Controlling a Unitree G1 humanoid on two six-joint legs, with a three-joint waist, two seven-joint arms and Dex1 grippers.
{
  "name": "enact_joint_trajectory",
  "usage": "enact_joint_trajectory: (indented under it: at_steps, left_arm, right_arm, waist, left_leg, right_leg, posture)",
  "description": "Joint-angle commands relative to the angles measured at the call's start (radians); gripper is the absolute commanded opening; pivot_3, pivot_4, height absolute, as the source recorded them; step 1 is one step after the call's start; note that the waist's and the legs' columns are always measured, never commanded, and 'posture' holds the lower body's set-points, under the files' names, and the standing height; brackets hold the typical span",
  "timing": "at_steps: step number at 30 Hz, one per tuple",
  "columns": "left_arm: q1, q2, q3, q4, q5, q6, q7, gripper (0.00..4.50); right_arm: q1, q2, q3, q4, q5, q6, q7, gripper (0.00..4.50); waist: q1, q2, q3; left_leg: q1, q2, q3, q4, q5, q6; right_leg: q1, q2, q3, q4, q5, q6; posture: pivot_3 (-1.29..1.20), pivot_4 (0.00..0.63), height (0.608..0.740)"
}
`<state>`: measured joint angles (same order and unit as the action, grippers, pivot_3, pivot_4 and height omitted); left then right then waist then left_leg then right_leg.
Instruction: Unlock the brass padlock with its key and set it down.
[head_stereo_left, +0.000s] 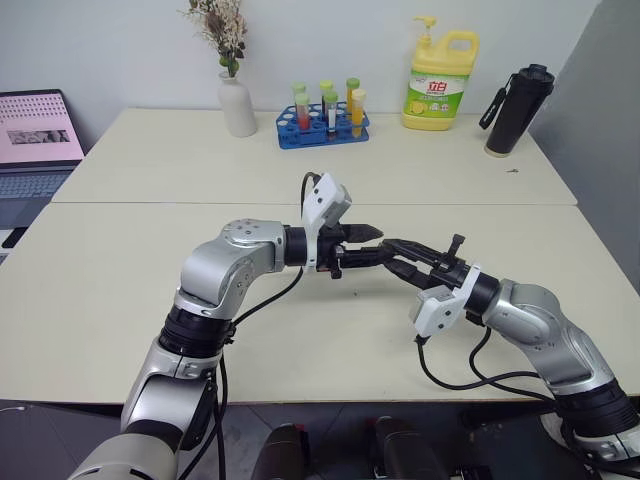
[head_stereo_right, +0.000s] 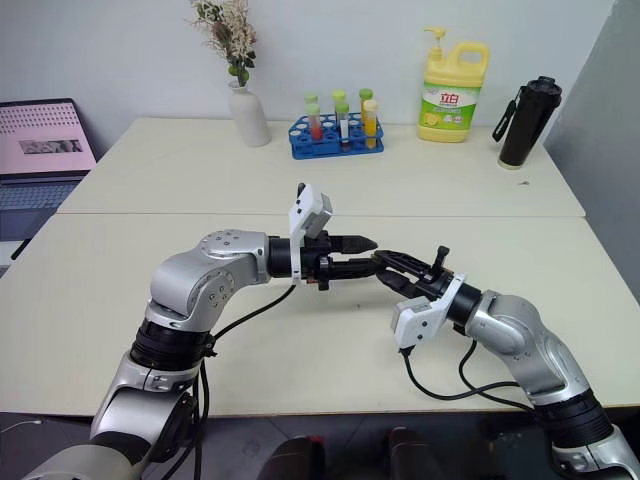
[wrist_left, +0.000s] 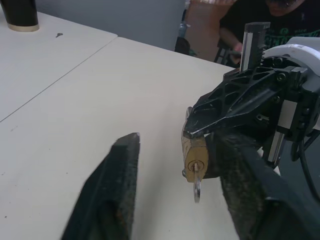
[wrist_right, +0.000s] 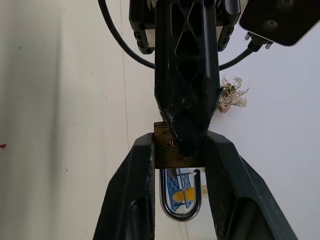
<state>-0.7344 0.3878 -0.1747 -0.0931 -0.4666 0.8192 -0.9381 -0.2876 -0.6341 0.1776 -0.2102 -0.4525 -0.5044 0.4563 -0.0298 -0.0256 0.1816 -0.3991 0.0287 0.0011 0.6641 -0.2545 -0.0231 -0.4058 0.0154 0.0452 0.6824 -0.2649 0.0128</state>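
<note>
The brass padlock (wrist_left: 195, 153) is clamped between the fingers of my right gripper (head_stereo_right: 385, 266), held above the table's middle. In the right wrist view its brass body (wrist_right: 164, 156) sits between the two black fingers (wrist_right: 127, 200) and its silvery shackle (wrist_right: 181, 212) points back toward the wrist. The key (wrist_left: 197, 187) sticks out of the keyhole in the padlock's end face. My left gripper (head_stereo_left: 376, 244) faces the right one tip to tip, open, its fingers (wrist_left: 112, 195) standing on either side of the key without touching it.
Along the table's far edge stand a white vase with dried flowers (head_stereo_left: 238, 102), a blue test-tube rack (head_stereo_left: 324, 126), a yellow detergent bottle (head_stereo_left: 440, 85) and a black flask (head_stereo_left: 516, 110). A laptop (head_stereo_left: 35, 140) sits at far left. A person (wrist_left: 260, 20) sits off the table's near right side.
</note>
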Motion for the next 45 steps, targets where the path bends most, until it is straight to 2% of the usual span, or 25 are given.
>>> enact_joint_trajectory:
  at_steps: [1,4,17,20,23,27,31,35,41,45]
  left_arm:
    - [-0.021,0.004,-0.016,-0.019,-0.003,-0.015,-0.014,1.08]
    - [-0.019,0.009,-0.021,-0.021,-0.003,-0.016,-0.018,0.16]
    - [-0.013,0.018,-0.025,-0.022,-0.008,-0.024,-0.026,0.17]
    - [-0.009,0.021,-0.019,-0.019,-0.019,-0.028,-0.038,0.17]
    - [-0.019,0.02,-0.013,0.005,-0.023,-0.047,-0.057,0.17]
    - [-0.038,0.016,-0.013,0.042,-0.02,-0.075,-0.085,0.17]
    - [-0.047,0.016,-0.017,0.056,-0.027,-0.091,-0.118,0.17]
    - [-0.059,0.019,-0.022,0.06,-0.03,-0.1,-0.161,0.17]
    - [-0.055,0.02,-0.022,0.019,-0.031,-0.101,-0.178,0.17]
    - [-0.042,0.031,-0.028,-0.009,-0.036,-0.1,-0.193,0.17]
  right_arm:
    - [-0.014,-0.007,-0.019,-0.023,0.017,-0.011,-0.004,0.94]
    - [-0.014,-0.005,-0.022,-0.024,0.016,-0.01,-0.007,0.94]
    - [0.0,-0.009,-0.066,-0.034,0.076,0.028,-0.003,0.94]
    - [0.027,-0.034,-0.127,-0.049,0.135,0.071,0.011,1.91]
    - [0.084,-0.064,-0.179,-0.109,0.291,0.168,0.092,2.99]
    - [0.171,-0.113,-0.236,-0.251,0.558,0.402,0.222,3.03]
    - [0.21,-0.167,-0.257,-0.372,0.718,0.597,0.305,3.03]
    - [0.192,-0.202,-0.255,-0.476,0.919,0.844,0.326,2.2]
    - [0.125,-0.186,-0.241,-0.499,1.009,0.99,0.307,0.02]
    - [0.082,-0.164,-0.235,-0.484,1.024,1.021,0.303,0.0]
  waist:
    - [0.001,0.0,0.0]
    - [0.001,0.0,0.0]
    - [0.001,0.0,0.0]
    - [0.001,0.0,0.0]
    - [0.002,0.0,0.0]
    - [0.003,0.0,0.0]
    - [0.0,0.0,0.0]
    - [0.0,0.0,0.0]
    - [0.001,0.0,0.0]
    - [0.001,0.0,0.0]
  left_leg:
    - [0.0,0.0,0.0,0.0,0.0,0.0]
    - [0.0,0.0,0.0,0.0,0.0,0.0]
    - [0.0,0.0,0.0,0.0,0.0,0.0]
    - [0.0,0.0,0.0,0.0,0.0,0.0]
    - [0.0,0.0,0.0,0.0,0.0,0.0]
    - [0.0,0.0,0.0,0.0,0.0,0.0]
    - [0.0,0.0,0.0,0.0,0.0,0.0]
    - [0.0,0.0,-0.001,0.0,0.0,0.0]
    - [0.0,0.0,-0.001,0.0,0.0,0.0]
    - [-0.001,0.0,-0.001,0.0,0.0,0.0]
  right_leg:
    - [0.0,0.0,0.0,0.0,0.0,0.0]
    - [0.0,0.0,0.0,0.0,0.0,0.0]
    - [0.0,0.0,0.0,0.0,0.0,0.0]
    - [0.0,0.0,0.0,0.0,0.0,0.0]
    - [0.0,-0.001,0.0,0.0,0.0,0.0]
    - [0.001,0.0,0.0,0.0,0.0,0.0]
    - [0.001,0.0,0.0,0.0,0.0,0.001]
    - [0.001,0.0,-0.001,0.0,-0.001,0.001]
    - [0.001,0.0,-0.001,-0.001,-0.001,0.002]
    - [0.001,0.0,-0.001,-0.001,-0.001,0.002]
  posture:
    - [0.0,0.15,0.74]
    - [0.0,0.15,0.74]
    - [0.0,0.15,0.74]
    - [0.0,0.15,0.74]
    - [0.0,0.15,0.74]
    - [0.0,0.15,0.74]
    - [0.0,0.15,0.74]
    - [0.0,0.15,0.74]
    - [0.0,0.15,0.74]
    - [0.0,0.15,0.74]
